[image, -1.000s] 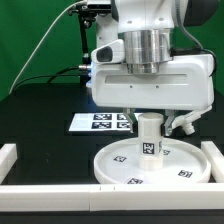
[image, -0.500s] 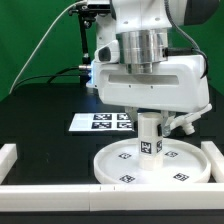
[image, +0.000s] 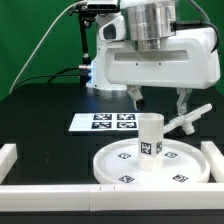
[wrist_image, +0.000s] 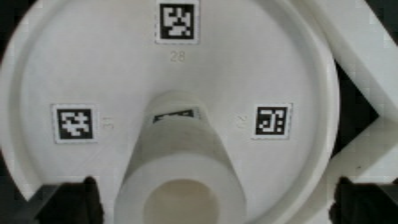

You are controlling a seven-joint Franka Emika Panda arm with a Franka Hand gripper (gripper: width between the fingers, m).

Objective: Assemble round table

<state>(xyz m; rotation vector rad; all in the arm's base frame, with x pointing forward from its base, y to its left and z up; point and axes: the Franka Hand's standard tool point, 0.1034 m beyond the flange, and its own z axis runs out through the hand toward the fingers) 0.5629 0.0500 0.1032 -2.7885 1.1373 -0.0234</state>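
Note:
The large rimmed round disc (image: pixel 112 166) lies flat on the black table near the front rail. The short thick post (image: pixel 150 136) stands upright at the disc's centre, a tag on its side. My gripper (image: pixel 160 102) hangs just above the post, open, its fingers spread wider than the post and touching nothing. In the wrist view the post (wrist_image: pixel 187 160) rises from the tagged disc (wrist_image: pixel 178 90) toward the camera, its hollow top between the two dark fingertips (wrist_image: pixel 71 202). The armed foot piece (image: pixel 191 118) lies on the table behind the disc, toward the exterior view's right.
The marker board (image: pixel 104 122) lies flat behind the disc. White rails run along the front (image: pixel 90 197), the exterior view's left (image: pixel 8 157) and the exterior view's right (image: pixel 216 150). A green backdrop stands behind the table.
The jaws went from shut on the post to wide open, and the hand rose clear of it. The post stays upright on the disc.

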